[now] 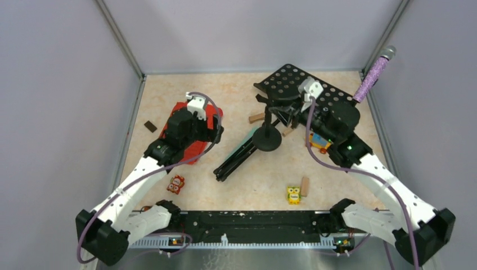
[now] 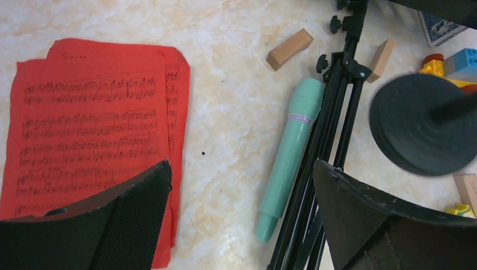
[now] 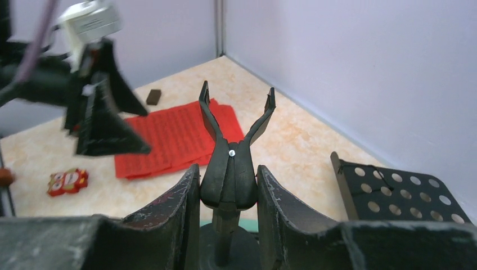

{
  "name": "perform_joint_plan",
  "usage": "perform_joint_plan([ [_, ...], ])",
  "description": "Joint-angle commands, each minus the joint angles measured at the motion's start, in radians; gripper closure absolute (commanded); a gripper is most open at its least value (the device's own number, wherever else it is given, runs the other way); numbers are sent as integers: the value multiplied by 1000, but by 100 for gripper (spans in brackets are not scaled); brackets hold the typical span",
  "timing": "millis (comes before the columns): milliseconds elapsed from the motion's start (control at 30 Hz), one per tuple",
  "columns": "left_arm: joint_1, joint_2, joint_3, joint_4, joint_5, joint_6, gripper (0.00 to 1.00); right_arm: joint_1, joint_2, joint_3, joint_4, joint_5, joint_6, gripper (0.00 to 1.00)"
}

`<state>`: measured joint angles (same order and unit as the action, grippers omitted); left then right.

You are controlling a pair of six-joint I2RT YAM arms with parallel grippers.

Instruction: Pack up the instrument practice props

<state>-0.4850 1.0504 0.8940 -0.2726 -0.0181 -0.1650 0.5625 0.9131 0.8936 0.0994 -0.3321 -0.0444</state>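
Red sheet-music pages (image 2: 90, 124) lie flat at the left of the table. My left gripper (image 2: 241, 169) hovers open over bare table between the pages and a mint-green microphone (image 2: 289, 157), holding nothing. The microphone lies along the folded black tripod legs (image 2: 332, 157) of the perforated music rack (image 1: 298, 84). My right gripper (image 3: 228, 177) is shut on the forked clip of a black mic holder (image 3: 230, 163), whose round base (image 1: 266, 138) sits over the tripod legs. A glittery purple microphone (image 1: 374, 73) leans in the back right corner.
Wooden blocks (image 2: 289, 49) (image 2: 382, 60) lie near the tripod. There is a colourful toy brick (image 1: 319, 142) under the right arm, a yellow owl figure (image 1: 293, 194) beside a wooden block (image 1: 305, 185), a red figure (image 1: 176, 184) and a dark block (image 1: 150, 126). Walls enclose three sides.
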Motion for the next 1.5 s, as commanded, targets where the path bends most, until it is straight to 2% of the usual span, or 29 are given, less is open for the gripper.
perform_joint_plan([
  [0, 1, -129, -62, -43, -34, -28, 1, 4, 150, 145, 217, 80, 37, 100],
  [333, 1, -360, -160, -117, -41, -38, 1, 18, 585, 400, 415, 160, 10, 100],
  [633, -1, -433, -227, -68, -26, -46, 1, 36, 875, 566, 540, 124, -49, 100],
  [900, -1, -461, -249, -4, 42, -21, 1, 39, 1053, 594, 706, 148, -90, 100],
  [1100, -1, -496, -282, 4, 27, 27, 1, 37, 1127, 567, 786, 172, -81, 100],
  [1133, -1, -499, -282, 4, 26, 30, 1, 36, 1125, 554, 797, 181, -78, 97],
  [1200, -1, -501, -285, 4, 27, 33, 1, 37, 1110, 521, 807, 197, -74, 76],
  [1233, -1, -499, -285, 6, 27, 34, 1, 37, 1100, 501, 805, 198, -73, 62],
  [1300, -1, -493, -284, 6, 27, 33, 1, 37, 1074, 470, 793, 199, -72, 44],
  [1333, -1, -489, -284, 6, 27, 33, 1, 36, 1058, 456, 787, 198, -69, 40],
  [1467, 0, -474, -278, 4, 31, 35, 1, 36, 994, 417, 723, 185, -70, 33],
])
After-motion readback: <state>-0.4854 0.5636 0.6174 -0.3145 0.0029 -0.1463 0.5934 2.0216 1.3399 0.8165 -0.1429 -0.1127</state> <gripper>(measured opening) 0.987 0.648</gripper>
